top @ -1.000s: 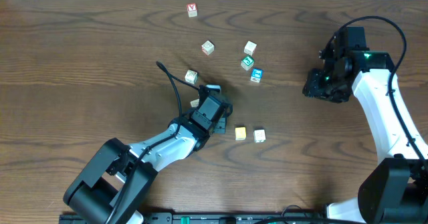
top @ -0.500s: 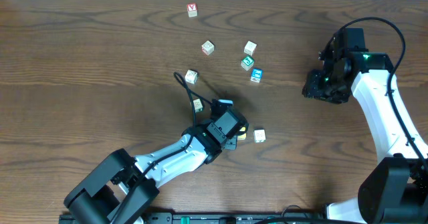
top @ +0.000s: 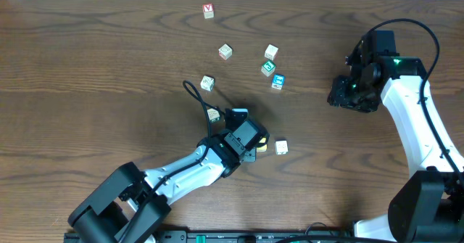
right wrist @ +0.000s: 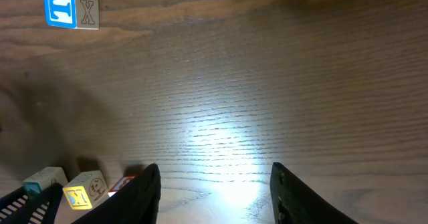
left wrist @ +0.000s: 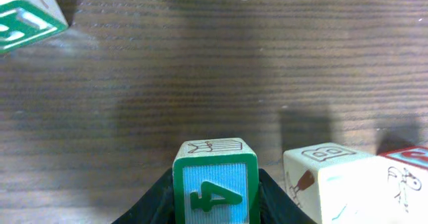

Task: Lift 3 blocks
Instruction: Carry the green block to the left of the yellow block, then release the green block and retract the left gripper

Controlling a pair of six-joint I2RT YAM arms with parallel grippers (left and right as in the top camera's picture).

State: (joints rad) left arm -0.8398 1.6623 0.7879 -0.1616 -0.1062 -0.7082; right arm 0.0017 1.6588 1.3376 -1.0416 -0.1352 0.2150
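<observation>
In the left wrist view my left gripper is shut on a green-edged block with a blue face and a green 4. Its black fingers press both sides of the block. Right beside it on the table stand a pale block and a red-marked block. From overhead the left gripper hides the held block and half covers the yellow block; the pale red-marked block sits just to the right. My right gripper hangs open over bare wood at the right.
Loose blocks lie further back: one near the left arm, another, two pale ones, a teal-green one, a blue one and a red one. A black cable loops off the left arm.
The left gripper has moved right and toward the front edge, up against the yellow block, uncovering the block that was beside it. It has barely shifted since half a second ago. The right arm is still.
</observation>
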